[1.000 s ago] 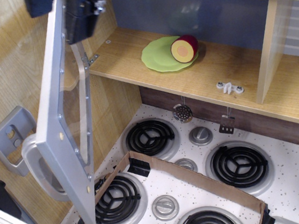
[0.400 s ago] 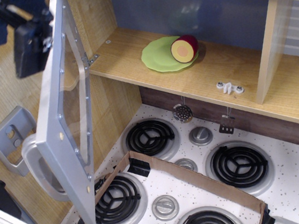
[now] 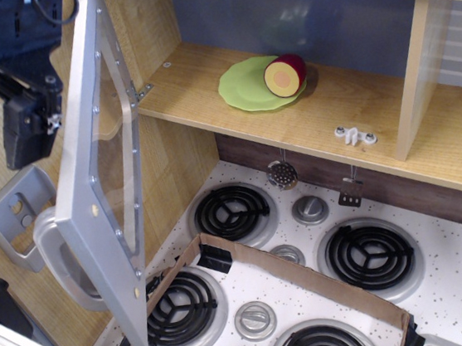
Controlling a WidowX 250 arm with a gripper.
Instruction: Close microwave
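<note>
The microwave is a wooden compartment (image 3: 206, 101) with a blue back wall (image 3: 307, 31). Its grey door (image 3: 93, 205) with a clear window stands wide open, swung out to the left, and the chunky handle (image 3: 56, 260) faces left. A green plate (image 3: 246, 88) with a cut red fruit (image 3: 285, 75) sits inside. My black gripper (image 3: 28, 133) hangs at the upper left, on the outer side of the door, close to its edge and apart from it. I cannot tell how its fingers stand.
A small grey holder (image 3: 14, 210) is fixed to the wooden wall just below the gripper. Below the compartment is a toy stove with black burners (image 3: 231, 210) and knobs, with a cardboard strip (image 3: 310, 277) lying across it. A white latch piece (image 3: 354, 135) sits on the shelf.
The gripper has moved from above the door's top edge to the left and down, onto the outer side of the door. The door has not moved.
</note>
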